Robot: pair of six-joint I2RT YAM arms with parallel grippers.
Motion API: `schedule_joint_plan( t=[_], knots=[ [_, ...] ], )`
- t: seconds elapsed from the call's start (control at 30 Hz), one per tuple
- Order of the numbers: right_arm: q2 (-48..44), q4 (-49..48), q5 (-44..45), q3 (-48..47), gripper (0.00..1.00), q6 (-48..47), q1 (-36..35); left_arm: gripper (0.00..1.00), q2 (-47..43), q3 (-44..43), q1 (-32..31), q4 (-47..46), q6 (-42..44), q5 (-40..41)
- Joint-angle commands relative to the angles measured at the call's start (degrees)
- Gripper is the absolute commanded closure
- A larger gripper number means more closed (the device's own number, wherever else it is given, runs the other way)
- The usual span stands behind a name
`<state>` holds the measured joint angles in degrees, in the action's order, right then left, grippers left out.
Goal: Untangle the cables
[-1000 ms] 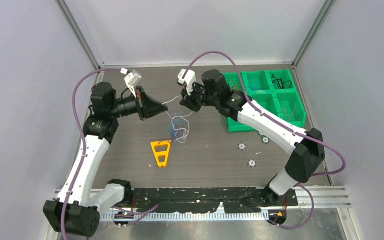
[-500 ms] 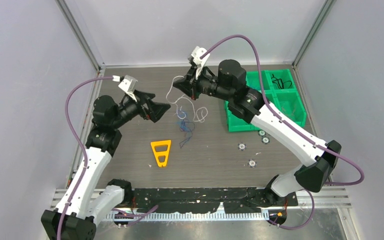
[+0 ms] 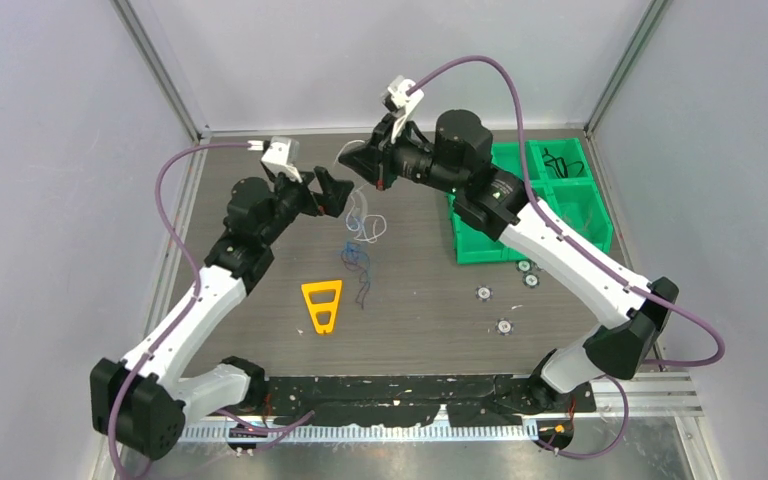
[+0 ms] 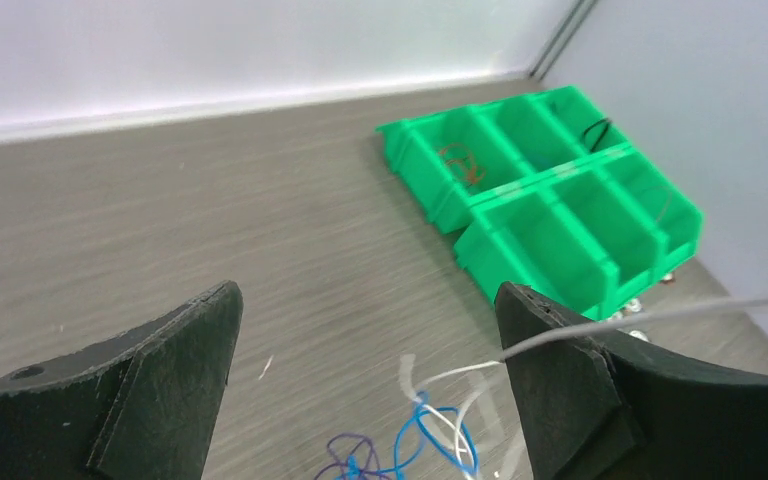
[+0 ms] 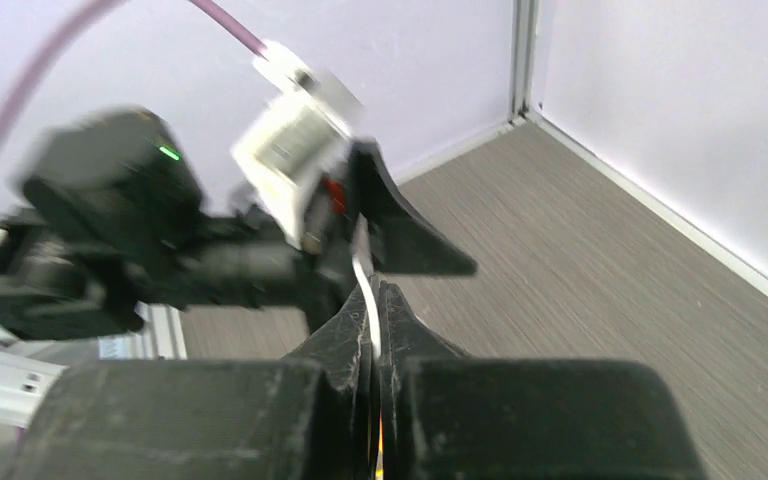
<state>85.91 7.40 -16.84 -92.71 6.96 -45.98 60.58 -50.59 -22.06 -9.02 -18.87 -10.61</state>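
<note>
Quick count: two white-and-black robot arms (image 3: pixel 195 310), one flat orange plastic triangle (image 3: pixel 322 305), and four small round metal discs (image 3: pixel 505 326) next to two green plastic divided bins (image 4: pixel 520 270). The tangle comes in three colours, a white wire (image 3: pixel 365 222), a blue wire (image 3: pixel 350 255) and a purple wire (image 3: pixel 363 290). Can't tell how many strands of each.

White, blue, purple cables (image 3: pixel 353 254); green bins (image 3: pixel 482 250)

Top camera is looking down from above and behind my bases, taking in the whole table (image 3: pixel 430 300). Left wrist camera is peering low through my left gripper (image 4: pixel 368 300) toward the green bins (image 4: pixel 550 210), sharing them and the cables (image 4: pixel 415 450) with the top view. Right wrist camera is sighting close along my right gripper (image 5: pixel 372 295) at my left gripper.
</note>
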Motion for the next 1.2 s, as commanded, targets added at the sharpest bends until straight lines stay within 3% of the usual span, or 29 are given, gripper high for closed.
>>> schedule_joint_plan(
  t=[0.0,0.2,0.6,0.93,1.17],
  knots=[
    [-1.65,-6.89,-1.94,-8.13,0.95,5.57,-0.4,0.0,3.96,1.5,-1.42,0.56,2.46,11.45],
    [-0.15,-7.04,-0.34,-18.77,0.95,6.09,0.63,0.03,3.03,11.88,-1.1,0.39,6.01,11.93],
    [-0.4,-7.99,-0.07,-22.02,0.95,6.08,6.01,0.03,0.79,17.4,4.32,4.37,10.99,10.83],
    [-6.67,-2.56,-3.78,-15.3,0.95,4.56,17.62,0.0,-11.04,13.21,7.3,7.42,16.15,-16.74],
    [-8.9,-1.35,-8.43,-17.43,0.95,9.02,29.65,0.0,-11.96,13.47,7.42,17.23,23.22,-16.52]
  ],
)
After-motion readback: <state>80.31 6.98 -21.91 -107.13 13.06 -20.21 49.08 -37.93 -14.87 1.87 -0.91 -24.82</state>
